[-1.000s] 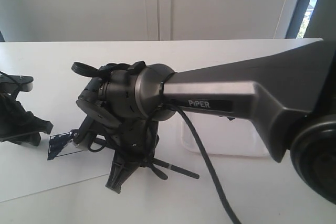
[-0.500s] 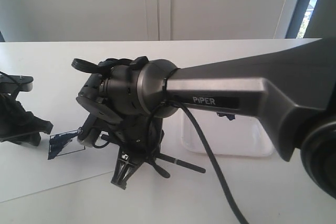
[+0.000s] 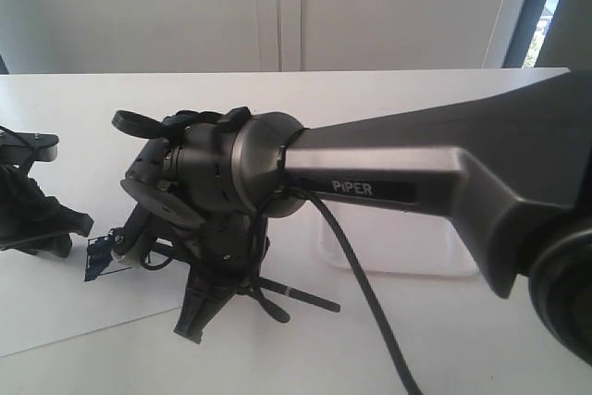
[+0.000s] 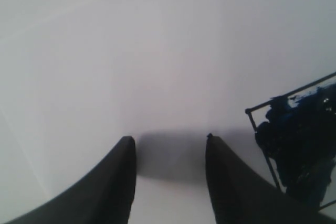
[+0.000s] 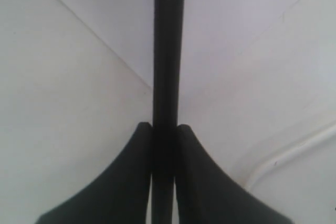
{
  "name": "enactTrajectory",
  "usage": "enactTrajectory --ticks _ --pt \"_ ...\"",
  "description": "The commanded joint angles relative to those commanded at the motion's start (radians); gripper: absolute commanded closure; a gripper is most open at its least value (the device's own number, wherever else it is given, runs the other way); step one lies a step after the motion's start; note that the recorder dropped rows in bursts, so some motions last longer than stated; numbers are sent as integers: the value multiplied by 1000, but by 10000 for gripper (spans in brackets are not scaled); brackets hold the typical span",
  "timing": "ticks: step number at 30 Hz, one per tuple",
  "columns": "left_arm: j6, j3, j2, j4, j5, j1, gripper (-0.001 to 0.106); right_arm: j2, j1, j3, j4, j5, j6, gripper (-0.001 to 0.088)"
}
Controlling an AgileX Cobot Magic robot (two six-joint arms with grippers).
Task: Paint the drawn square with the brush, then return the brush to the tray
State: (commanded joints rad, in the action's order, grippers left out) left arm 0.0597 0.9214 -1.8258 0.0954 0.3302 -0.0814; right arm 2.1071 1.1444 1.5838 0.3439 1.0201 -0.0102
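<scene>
We find the right gripper (image 5: 164, 125) clamped on the handle of the brush (image 5: 168, 51), near the drawn square (image 4: 299, 140), which is partly filled with dark paint. The left gripper (image 4: 169, 139) stands parted and empty, just beside the square. The tray (image 3: 416, 245) lies well apart from the square.

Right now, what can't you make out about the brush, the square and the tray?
Brush: tip hidden behind the right arm in the exterior view; runs out of frame in the right wrist view.
Square: partly behind that arm in the exterior view, cut by the frame edge in the left wrist view.
Tray: partly behind the arm, exterior view.
</scene>
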Motion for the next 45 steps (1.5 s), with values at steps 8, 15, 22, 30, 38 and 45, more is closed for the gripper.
enactTrajectory --ticks 8,15,22,30,38,45 --pt "0 0 0 0 0 0 570 0 0 0 58 27 36 868" --pt "0 0 0 0 1 0 570 27 0 0 80 68 36 868" --pt "0 0 0 0 1 0 570 32 0 0 86 82 60 868" --pt "0 0 0 0 2 0 570 27 0 0 121 118 88 868" --pt "0 0 0 0 0 0 570 19 0 0 121 118 96 868" --pt "0 0 0 0 0 0 570 19 2 0 91 142 39 868"
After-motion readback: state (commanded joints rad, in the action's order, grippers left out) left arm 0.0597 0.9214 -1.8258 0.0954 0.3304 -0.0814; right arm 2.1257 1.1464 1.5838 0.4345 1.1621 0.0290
